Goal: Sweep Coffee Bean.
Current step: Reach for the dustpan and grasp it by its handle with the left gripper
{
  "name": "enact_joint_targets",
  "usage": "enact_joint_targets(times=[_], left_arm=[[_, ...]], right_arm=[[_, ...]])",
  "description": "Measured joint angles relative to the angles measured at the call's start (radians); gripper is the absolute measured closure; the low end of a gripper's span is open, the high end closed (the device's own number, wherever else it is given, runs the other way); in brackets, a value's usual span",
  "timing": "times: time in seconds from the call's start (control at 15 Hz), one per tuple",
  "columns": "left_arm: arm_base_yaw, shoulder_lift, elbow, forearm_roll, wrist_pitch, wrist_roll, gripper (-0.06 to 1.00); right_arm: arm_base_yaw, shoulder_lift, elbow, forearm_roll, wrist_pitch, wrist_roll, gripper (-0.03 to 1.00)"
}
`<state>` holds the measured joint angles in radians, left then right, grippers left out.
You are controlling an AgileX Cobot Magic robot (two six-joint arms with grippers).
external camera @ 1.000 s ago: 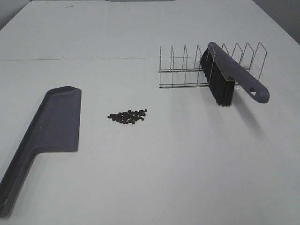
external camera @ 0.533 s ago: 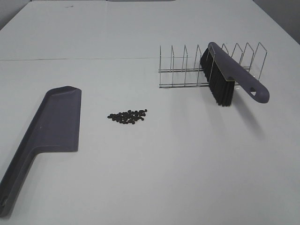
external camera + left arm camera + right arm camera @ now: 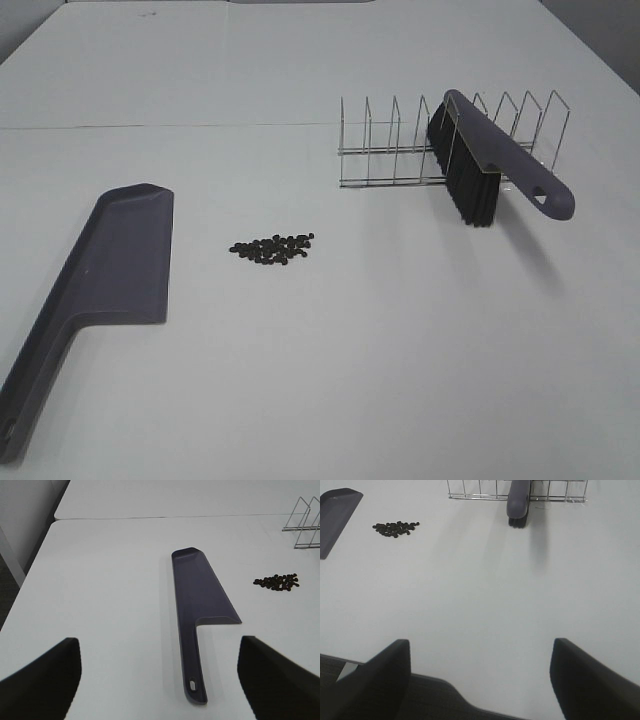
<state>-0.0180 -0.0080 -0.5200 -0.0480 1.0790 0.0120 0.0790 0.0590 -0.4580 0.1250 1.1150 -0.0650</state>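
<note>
A small loose cluster of dark coffee beans (image 3: 272,249) lies on the white table (image 3: 350,340); it also shows in the left wrist view (image 3: 276,582) and the right wrist view (image 3: 396,528). A grey-purple dustpan (image 3: 95,290) lies flat to their left, handle toward the near edge; the left wrist view shows it (image 3: 200,600) ahead of my left gripper (image 3: 160,680), which is open and empty. A grey-purple brush (image 3: 490,160) with black bristles leans in a wire rack (image 3: 400,150). My right gripper (image 3: 480,680) is open and empty, back at the table's near edge, far from the brush (image 3: 518,500).
The wire rack (image 3: 485,490) stands at the back right with several upright dividers. The table's left edge and floor show in the left wrist view (image 3: 20,565). The table's near edge shows in the right wrist view (image 3: 445,685).
</note>
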Motion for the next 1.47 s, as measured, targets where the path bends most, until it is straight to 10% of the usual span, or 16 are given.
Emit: enact_joint_targets(times=[0.73, 1.47], left_arm=[[0.000, 0.009, 0.000, 0.000, 0.000, -0.004, 0.18], [0.000, 0.518, 0.001, 0.000, -0.003, -0.023, 0.18]], right_arm=[[0.000, 0.000, 0.000, 0.000, 0.000, 0.000, 0.28], [0.000, 0.000, 0.000, 0.000, 0.000, 0.000, 0.28]])
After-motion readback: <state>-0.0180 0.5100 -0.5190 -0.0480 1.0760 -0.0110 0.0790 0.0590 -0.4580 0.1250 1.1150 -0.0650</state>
